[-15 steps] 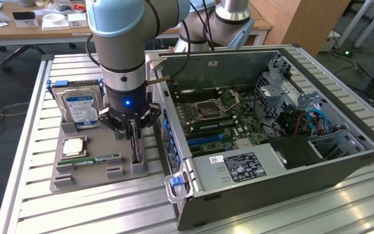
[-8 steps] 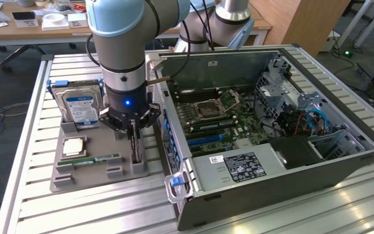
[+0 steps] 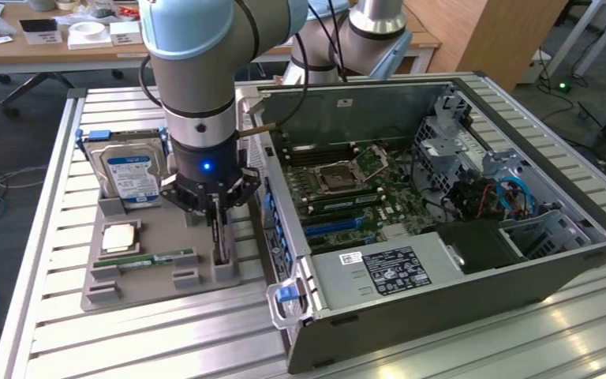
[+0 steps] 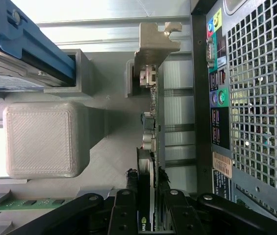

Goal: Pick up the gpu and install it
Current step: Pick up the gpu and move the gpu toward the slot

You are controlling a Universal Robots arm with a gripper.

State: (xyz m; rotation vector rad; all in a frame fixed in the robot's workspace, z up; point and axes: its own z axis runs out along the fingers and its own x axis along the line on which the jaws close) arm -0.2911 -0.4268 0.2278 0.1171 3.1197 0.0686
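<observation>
Flanking gpu (image 4: 149, 166): hard drive (image 3: 129, 170), computer case (image 3: 472, 316).

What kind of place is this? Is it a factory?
Probably a robotics lab or workshop: a robot arm works at a metal table beside an open computer case, with a cluttered desk behind.

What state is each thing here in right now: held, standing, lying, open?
gripper: shut on the gpu.
gpu: standing on edge in the gray tray, gripped.
hard drive: upright in its tray holder.
RAM stick: standing on its long edge in the tray.
computer case: lying on its side, panel off, inside open.
</observation>
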